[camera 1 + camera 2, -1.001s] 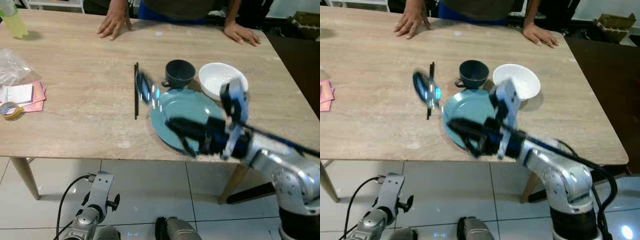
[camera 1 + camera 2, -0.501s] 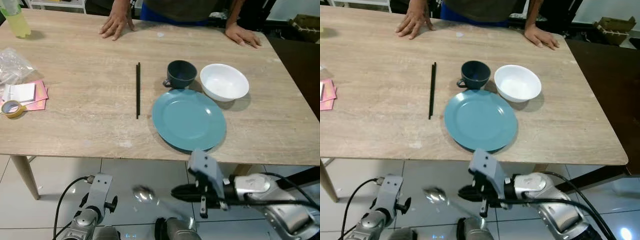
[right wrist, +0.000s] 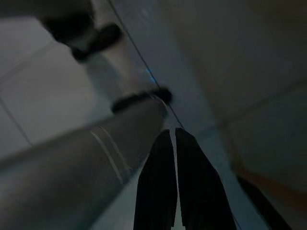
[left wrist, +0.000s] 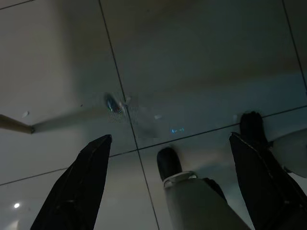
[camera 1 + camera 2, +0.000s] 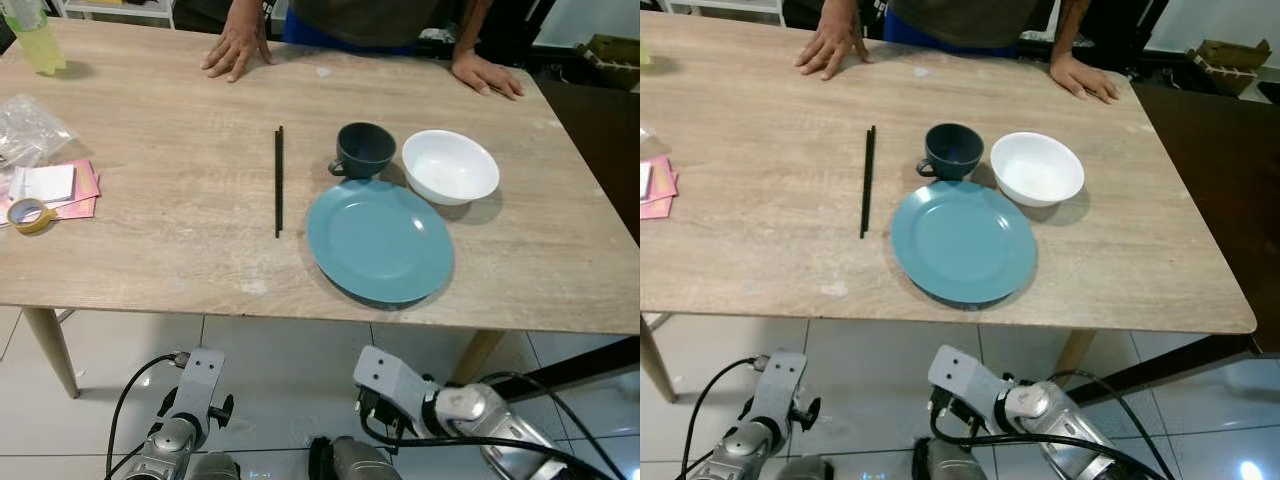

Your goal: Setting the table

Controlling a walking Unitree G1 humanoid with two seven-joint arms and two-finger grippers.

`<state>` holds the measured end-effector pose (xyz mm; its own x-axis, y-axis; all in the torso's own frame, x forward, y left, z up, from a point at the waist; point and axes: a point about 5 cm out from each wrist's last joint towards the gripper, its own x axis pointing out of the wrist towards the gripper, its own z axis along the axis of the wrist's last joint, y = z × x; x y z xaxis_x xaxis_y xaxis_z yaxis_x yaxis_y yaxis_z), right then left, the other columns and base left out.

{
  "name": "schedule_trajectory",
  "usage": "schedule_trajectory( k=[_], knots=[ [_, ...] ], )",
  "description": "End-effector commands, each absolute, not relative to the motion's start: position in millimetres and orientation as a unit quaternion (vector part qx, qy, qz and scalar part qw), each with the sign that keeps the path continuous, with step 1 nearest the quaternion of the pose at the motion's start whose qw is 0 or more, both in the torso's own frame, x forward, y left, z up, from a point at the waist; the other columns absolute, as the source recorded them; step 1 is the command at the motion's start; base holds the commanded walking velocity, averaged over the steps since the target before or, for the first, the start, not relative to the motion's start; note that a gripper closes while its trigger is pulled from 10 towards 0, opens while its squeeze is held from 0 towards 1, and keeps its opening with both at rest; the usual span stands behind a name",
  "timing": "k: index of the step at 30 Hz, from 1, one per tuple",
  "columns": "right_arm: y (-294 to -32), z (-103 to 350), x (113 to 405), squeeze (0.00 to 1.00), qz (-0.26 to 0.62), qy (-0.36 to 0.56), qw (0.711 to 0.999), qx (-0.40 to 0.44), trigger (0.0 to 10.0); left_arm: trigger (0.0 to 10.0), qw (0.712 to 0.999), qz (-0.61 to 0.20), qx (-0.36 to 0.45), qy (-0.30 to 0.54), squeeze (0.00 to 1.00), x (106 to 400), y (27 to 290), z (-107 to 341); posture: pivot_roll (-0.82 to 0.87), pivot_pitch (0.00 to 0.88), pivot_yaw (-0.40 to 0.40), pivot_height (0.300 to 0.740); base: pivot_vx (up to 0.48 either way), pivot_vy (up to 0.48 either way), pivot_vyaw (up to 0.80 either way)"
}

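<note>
Though laid already with a blue plate (image 5: 380, 240), a dark cup (image 5: 362, 148), a white bowl (image 5: 450, 165) and a pair of black chopsticks (image 5: 278, 180), probably short of a piece or two, so judged partway through the setting, between placements. Plate near the front edge of the surface (image 5: 180, 250), cup just beside its far rim, bowl just beside the cup, chopsticks lying straight to the left of the plate and apart from it. Right gripper (image 3: 173, 158) down below that front edge, over the floor tiles (image 5: 280, 370), pressed together on nothing; left gripper (image 4: 168, 143) hanging idle over the floor, spread wide, carrying nothing. On the tiles, in the left wrist view, a small shiny thing (image 4: 114, 103), too blurred to name. Next, most likely: fetch the missing piece, spread the right gripper before closing on it, and rise clear of the front edge before reaching in. Plenty of bare wood left of the chopsticks and right of the bowl; little between plate and front edge, so best to keep the arm off the plate's rim. A person's hands (image 5: 236, 45) flat on the far edge, well apart from the dishes; best to stop short of them. At the left end, a tape roll (image 5: 30, 214), pink papers (image 5: 60, 188) and a plastic bag (image 5: 30, 130), well out of the way.
</note>
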<state>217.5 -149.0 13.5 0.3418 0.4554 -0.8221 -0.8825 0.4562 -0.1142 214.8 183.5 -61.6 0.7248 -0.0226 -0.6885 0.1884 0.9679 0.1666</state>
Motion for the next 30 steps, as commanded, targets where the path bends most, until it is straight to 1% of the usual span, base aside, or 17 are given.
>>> schedule_trajectory(
  k=[1, 8, 9, 10, 11, 12, 16, 19, 26, 30],
  knots=[
    [-156.0, 3.7, 211.1, 0.0, 0.426, 0.389, 0.762, -0.296, 0.0, 10.0, 0.914, -0.063, 0.114, 0.385, 0.0, 205.7, 180.6, -68.0, 0.08, 0.078, -0.05, 0.74, 0.0, 0.0, 0.0],
    [-157.1, -5.0, 213.8, 0.0, 0.406, 0.386, 0.769, -0.307, 0.0, 10.0, 0.913, -0.064, 0.119, 0.384, 0.0, 206.7, 182.7, -67.2, 0.08, 0.076, -0.046, 0.74, 0.0, 0.0, 0.0],
    [-156.5, -5.6, 215.0, 0.0, 0.402, 0.385, 0.772, -0.307, 1.1, 10.0, 0.913, -0.065, 0.12, 0.384, 0.0, 206.7, 182.8, -67.2, 0.08, 0.076, -0.046, 0.74, 0.0, 0.0, 0.0],
    [-156.1, -7.7, 216.4, 0.0, 0.397, 0.383, 0.774, -0.311, 4.0, 10.0, 0.913, -0.065, 0.12, 0.385, 0.0, 206.6, 182.9, -67.3, 0.08, 0.076, -0.046, 0.74, 0.0, 0.0, 0.0],
    [-155.8, -9.2, 217.3, 0.0, 0.393, 0.382, 0.776, -0.313, 4.0, 10.0, 0.913, -0.065, 0.121, 0.385, 0.0, 206.6, 183.0, -67.3, 0.08, 0.076, -0.046, 0.74, 0.0, 0.0, 0.0],
    [-156.4, -12.4, 217.9, 0.0, 0.385, 0.384, 0.777, -0.317, 10.0, 10.0, 0.912, -0.065, 0.122, 0.385, 0.0, 206.6, 182.9, -67.4, 0.09, 0.078, -0.043, 0.74, 0.0, 0.0, 0.0],
    [-158.7, -19.5, 218.3, 0.0, 0.368, 0.389, 0.779, -0.325, 10.0, 10.0, 0.912, -0.064, 0.122, 0.385, 0.0, 206.8, 182.7, -67.3, 0.09, 0.078, -0.044, 0.74, 0.0, 0.0, 0.0],
    [-158.8, -21.4, 218.9, 0.0, 0.356, 0.388, 0.788, -0.319, 10.0, 10.0, 0.913, -0.062, 0.12, 0.384, 0.0, 207.3, 182.6, -67.0, 0.09, 0.082, -0.046, 0.74, 0.0, 0.0, 0.0],
    [-155.2, -19.2, 223.3, 0.0, 0.356, 0.37, 0.798, -0.314, 10.0, 10.0, 0.912, -0.062, 0.12, 0.386, 0.0, 206.3, 183.3, -67.5, 0.09, 0.087, -0.043, 0.74, 0.0, 0.0, 0.0],
    [-151.0, -11.9, 228.5, 0.0, 0.364, 0.356, 0.81, -0.292, 10.0, 10.0, 0.912, -0.062, 0.119, 0.387, 0.0, 206.1, 182.9, -67.7, 0.09, 0.086, -0.043, 0.74, 0.0, 0.0, 0.0]
  ],
)
